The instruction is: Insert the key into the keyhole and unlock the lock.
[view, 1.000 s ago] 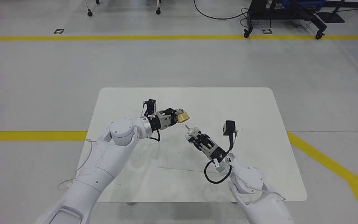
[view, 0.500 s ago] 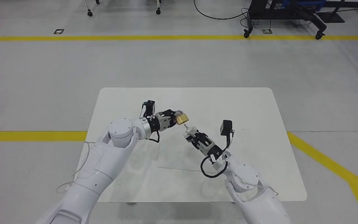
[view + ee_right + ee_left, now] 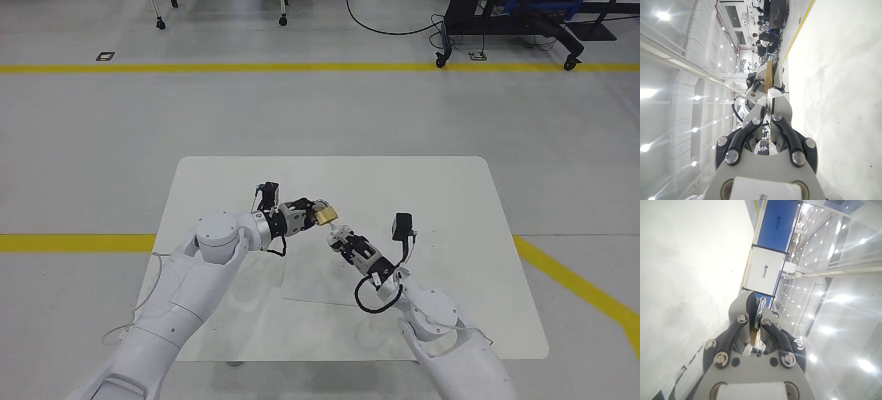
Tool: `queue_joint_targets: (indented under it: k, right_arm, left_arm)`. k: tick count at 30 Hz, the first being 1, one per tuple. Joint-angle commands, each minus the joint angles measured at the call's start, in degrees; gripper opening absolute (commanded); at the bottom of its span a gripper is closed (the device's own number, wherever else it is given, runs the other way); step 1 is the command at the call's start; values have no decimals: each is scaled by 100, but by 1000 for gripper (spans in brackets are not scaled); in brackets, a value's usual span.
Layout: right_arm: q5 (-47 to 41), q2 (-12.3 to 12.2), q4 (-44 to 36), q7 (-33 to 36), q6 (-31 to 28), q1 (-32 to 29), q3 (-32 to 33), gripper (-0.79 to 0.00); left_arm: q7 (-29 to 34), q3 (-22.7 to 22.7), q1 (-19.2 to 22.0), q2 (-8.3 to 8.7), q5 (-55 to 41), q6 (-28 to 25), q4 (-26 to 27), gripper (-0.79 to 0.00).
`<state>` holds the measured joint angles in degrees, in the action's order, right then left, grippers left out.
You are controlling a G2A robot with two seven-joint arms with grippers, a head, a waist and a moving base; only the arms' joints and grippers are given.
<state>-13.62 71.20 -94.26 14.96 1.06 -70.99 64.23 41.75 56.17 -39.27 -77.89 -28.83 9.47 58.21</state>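
A brass padlock (image 3: 324, 212) is held above the middle of the white table (image 3: 450, 190), with my left gripper (image 3: 312, 211) shut on it. In the left wrist view the lock's brass body (image 3: 754, 335) and silver shackle (image 3: 761, 304) sit between the closed fingers (image 3: 738, 308). My right gripper (image 3: 337, 238) is just below and right of the lock, shut on the key. In the right wrist view the key's tip (image 3: 768, 88) pokes out of the right gripper (image 3: 769, 97) and meets the end face of the padlock (image 3: 769, 74). Whether the tip has entered the keyhole cannot be made out.
Both arms cross the table's near half from the front edge (image 3: 380, 358). A yellow floor line (image 3: 70, 242) runs past both sides of the table. A wheeled cart (image 3: 510, 25) stands far behind it.
The right wrist has swung slightly left and the padlock has dipped a little toward the key, narrowing the gap. Both grips are unchanged.
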Motion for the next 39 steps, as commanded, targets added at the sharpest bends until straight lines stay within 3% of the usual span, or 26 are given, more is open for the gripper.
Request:
queue_joint_targets:
  k: [1,39]
  right_arm:
    - [27,10,5,-43,13,9,-3,-785]
    - [134,184,267,-107,324,272,-62,-785]
  left_arm:
    - [4,3,5,-6,0,0,-17,-785]
    - [-117,94,-32,-48,321,111,29,-785]
